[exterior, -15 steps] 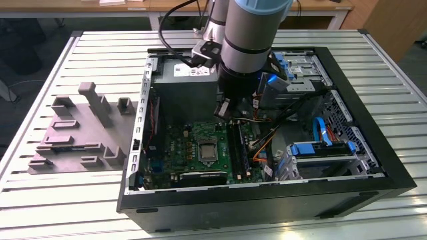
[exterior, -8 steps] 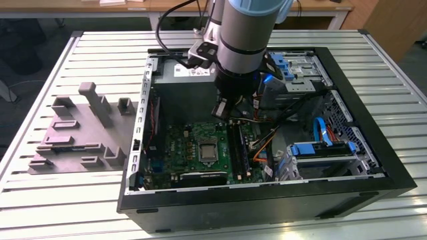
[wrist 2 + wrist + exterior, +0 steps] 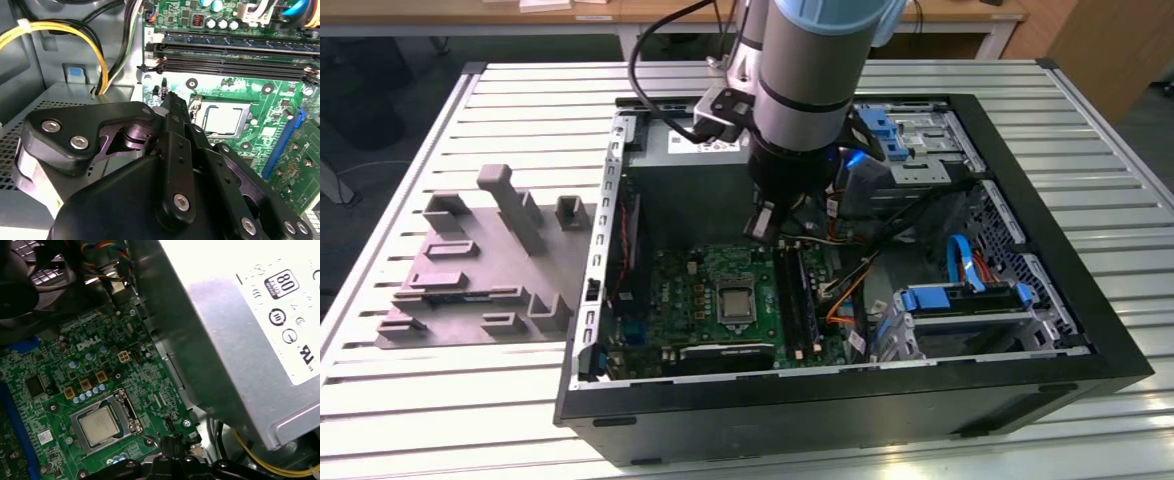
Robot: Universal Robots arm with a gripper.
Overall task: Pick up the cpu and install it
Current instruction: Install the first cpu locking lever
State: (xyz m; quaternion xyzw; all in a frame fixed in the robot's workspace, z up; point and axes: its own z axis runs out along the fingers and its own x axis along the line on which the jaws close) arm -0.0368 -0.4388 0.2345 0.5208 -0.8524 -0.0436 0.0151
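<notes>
On the exterior view's left, a grey moulded tray (image 3: 480, 290) sits on the slatted metal worktop (image 3: 400, 130), its raised blocks standing up with a thin dark stick resting among them. Just beside it lies the open black computer case (image 3: 854, 410), with a green motherboard (image 3: 674, 300) on its floor.

The cpu (image 3: 736, 300) lies flat in the board's socket, silvery top facing up. Being square, it has no long side to speak of, and its edges run parallel to the socket frame (image 3: 127, 412) around it.

The claw (image 3: 767, 232) hangs inside the case above the board, near the socket but clear of it. In both wrist views its fingertips (image 3: 172, 97) look pressed together, with nothing between them.

The grey power supply (image 3: 240, 340) carries a white label (image 3: 285, 315) with black printed marks and round symbols. White lettering is printed on the board too. Towards the exterior view's right is a blue drive caddy (image 3: 961, 297).
</notes>
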